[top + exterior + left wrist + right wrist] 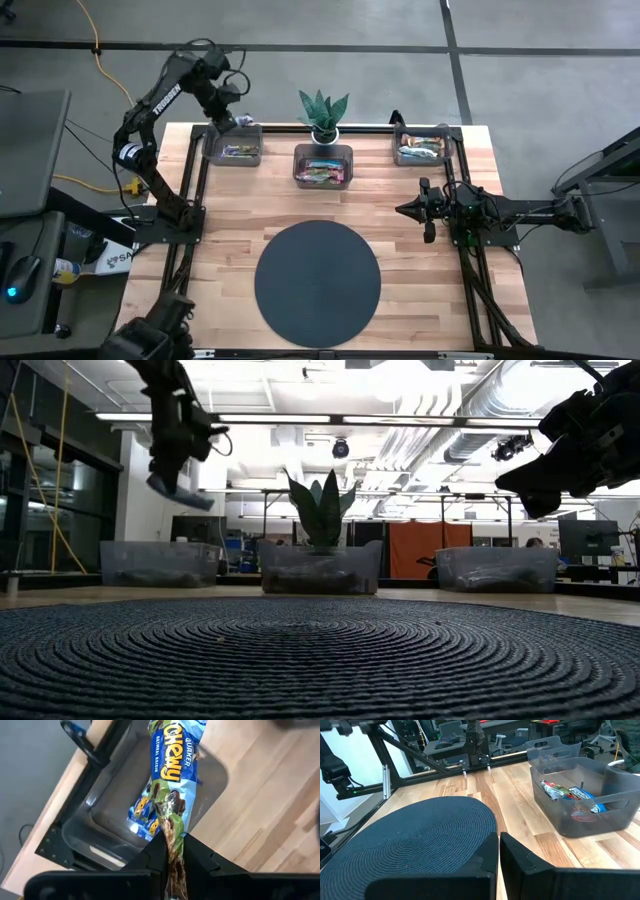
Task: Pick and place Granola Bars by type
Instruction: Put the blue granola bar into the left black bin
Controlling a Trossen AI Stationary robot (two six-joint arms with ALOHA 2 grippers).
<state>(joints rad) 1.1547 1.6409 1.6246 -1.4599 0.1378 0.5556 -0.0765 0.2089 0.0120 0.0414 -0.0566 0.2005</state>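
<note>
My left gripper (238, 120) hangs over the far-left bin (233, 152), shut on a blue Quaker Chewy bar (170, 775). In the low view the bar (181, 491) shows raised well above that bin's rim. More blue bars (142, 815) lie on the bin's floor. The middle bin (322, 166) holds red-pink and other bars, and the far-right bin (421, 147) holds silver-green ones. My right gripper (402, 210) waits shut above the table's right side, right of the round dark mat (317, 283). My left gripper pinches the blue bar by one end of its wrapper (172, 832) between the two fingers (152, 857). The bar runs lengthwise out from the fingers. It is lifted clear, above the far-left bin, and tilted in the low view.
A potted plant (323, 115) stands at the far edge behind the middle bin. Black frame rails (190, 190) run along both table sides. The big mat covers the near centre. Bare wood (400, 255) shows between mat and bins.
</note>
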